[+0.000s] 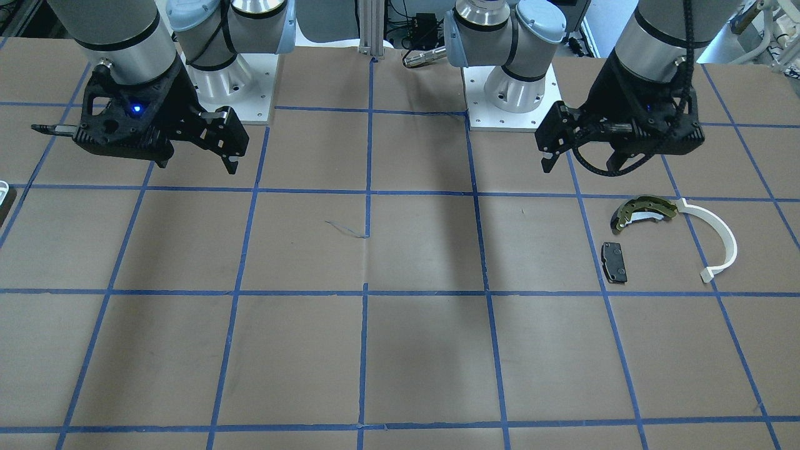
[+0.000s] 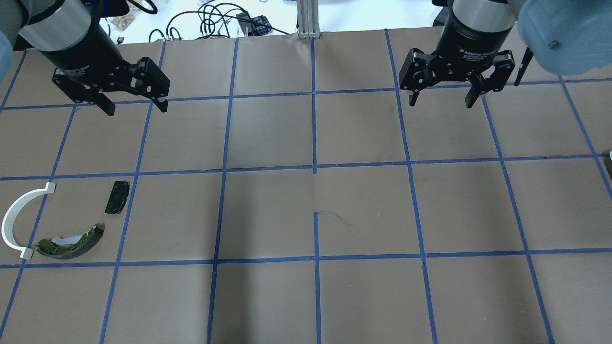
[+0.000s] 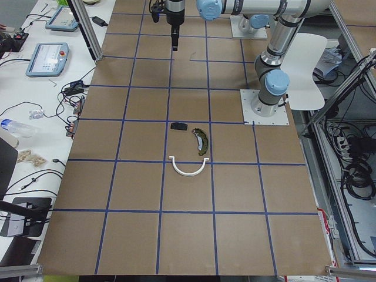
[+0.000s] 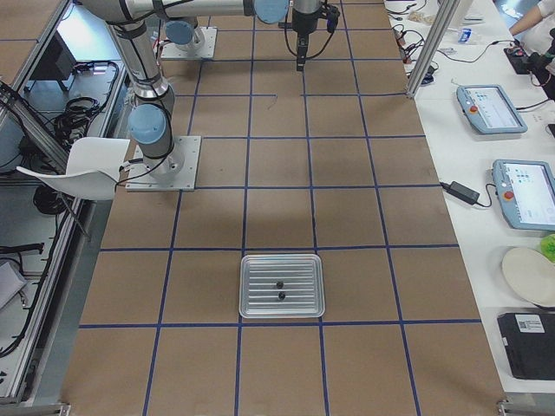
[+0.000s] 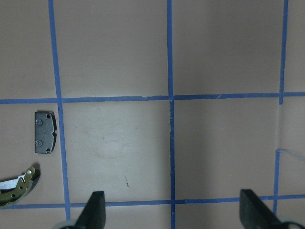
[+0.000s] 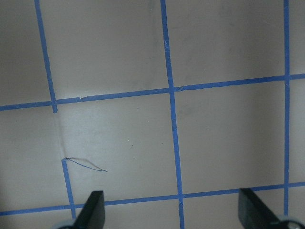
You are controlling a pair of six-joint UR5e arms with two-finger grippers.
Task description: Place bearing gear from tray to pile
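Observation:
The tray [image 4: 282, 286] is a pale ribbed rectangle at the table's right end, and two small dark round parts [image 4: 278, 283] lie in it. Only its corner [image 1: 3, 190] shows in the front view. The pile lies at the left end: an olive-gold brake shoe [image 2: 71, 243], a white arc strip [image 2: 14, 222] and a black pad [image 2: 117, 197]. My left gripper [image 2: 136, 108] hangs open and empty, high above the table on my side of the pile. My right gripper [image 2: 441, 102] hangs open and empty, far from the tray. The left wrist view shows the pad [image 5: 45, 132] and the shoe's end [image 5: 16, 188].
The table is brown paper with a blue tape grid. Both arm bases [image 1: 512, 94] stand at the robot's edge. A thin loose thread [image 2: 334, 217] is near the middle. Benches with tablets and cables line the operators' side [image 4: 490, 108].

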